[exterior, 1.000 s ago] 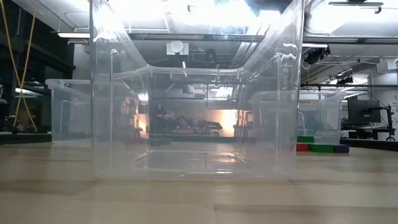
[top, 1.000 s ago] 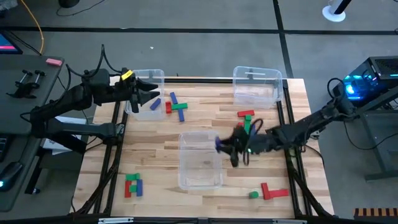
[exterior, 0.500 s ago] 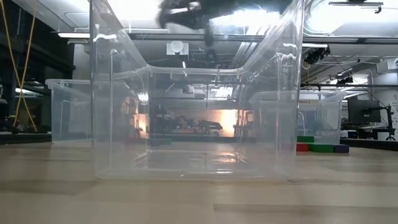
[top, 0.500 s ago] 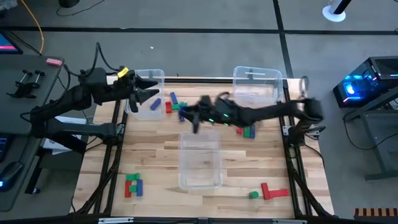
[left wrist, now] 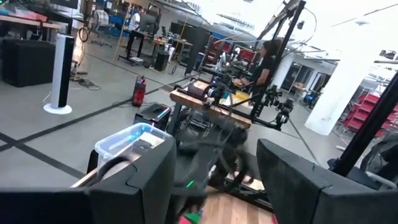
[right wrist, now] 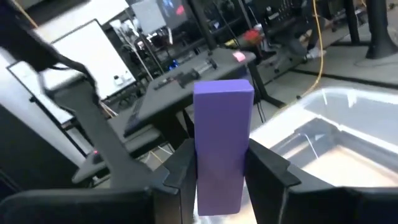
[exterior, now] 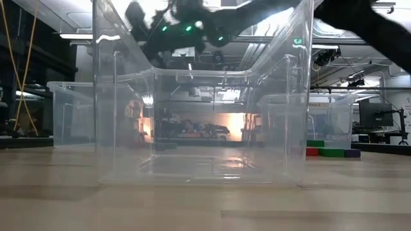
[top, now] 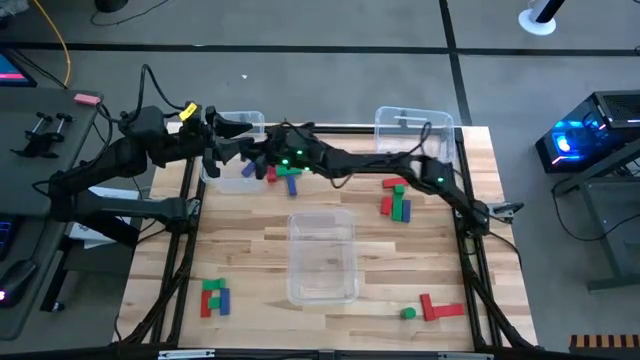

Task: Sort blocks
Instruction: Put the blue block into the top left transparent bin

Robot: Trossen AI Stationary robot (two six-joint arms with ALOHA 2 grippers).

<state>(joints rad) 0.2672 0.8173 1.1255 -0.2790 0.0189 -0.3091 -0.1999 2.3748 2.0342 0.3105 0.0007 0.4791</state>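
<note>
Two arms meet over the table's far left. The left gripper (top: 232, 150) hangs with fingers apart, empty, by the left bin (top: 228, 122). The right gripper (right wrist: 217, 163) clamps a long blue bar (right wrist: 221, 142), smooth and upright between its fingers, above that bin's edge. Other blocks (top: 286, 172), red, green and blue, lie scattered on the table (top: 250, 240).

Robotics lab / workshop, open-plan w/ grey concrete floor (top: 330, 25) marked by dark lines. A wood-top table (top: 250, 250) sits in a metal frame. Nearby: a side desk (top: 30, 130) w/ tools, a lit PC tower (top: 590, 130), a red extinguisher (left wrist: 138, 92), more benches w/ arm rigs (left wrist: 217, 93) and a person (left wrist: 264, 59) beyond, and a whiteboard (right wrist: 93, 56).
</note>
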